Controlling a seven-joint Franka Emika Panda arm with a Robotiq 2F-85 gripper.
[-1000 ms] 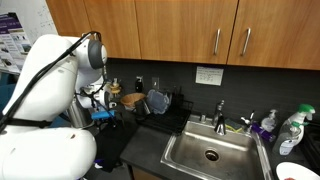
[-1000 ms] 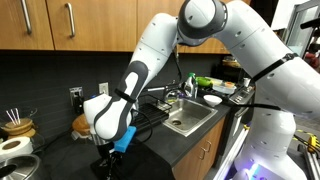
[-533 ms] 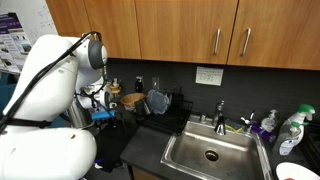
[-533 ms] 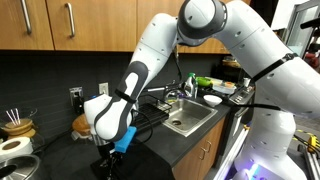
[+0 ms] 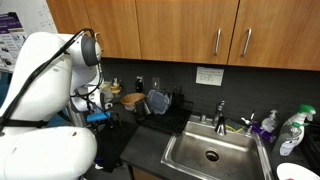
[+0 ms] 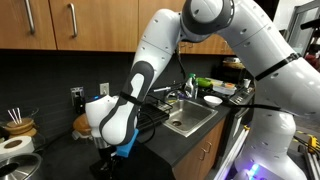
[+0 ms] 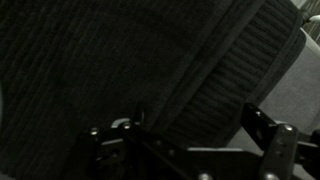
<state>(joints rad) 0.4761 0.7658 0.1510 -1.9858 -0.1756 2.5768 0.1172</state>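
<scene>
My gripper (image 7: 180, 135) hangs low over a dark ribbed mat (image 7: 120, 60) on the black counter. The jaws stand wide apart and open, one finger (image 7: 262, 128) at the right and the other at the lower left, with nothing between them. A paler patch of surface (image 7: 300, 80) shows past the mat's right edge. In both exterior views the gripper (image 6: 108, 156) (image 5: 100, 113) sits at the end of the white arm, just above the mat (image 5: 122, 146), with a blue part beside it. Whether the fingertips touch the fabric is hidden.
A steel sink (image 5: 210, 152) with a faucet (image 5: 220, 112) lies further along the counter. A dish rack (image 5: 160, 102) with bowls stands against the back wall. Bottles (image 5: 290, 130) stand beyond the sink. Cups with sticks (image 6: 15, 125) stand near the gripper's end.
The arm's wrist has shifted slightly sideways over the mat. The jaws stay open.
</scene>
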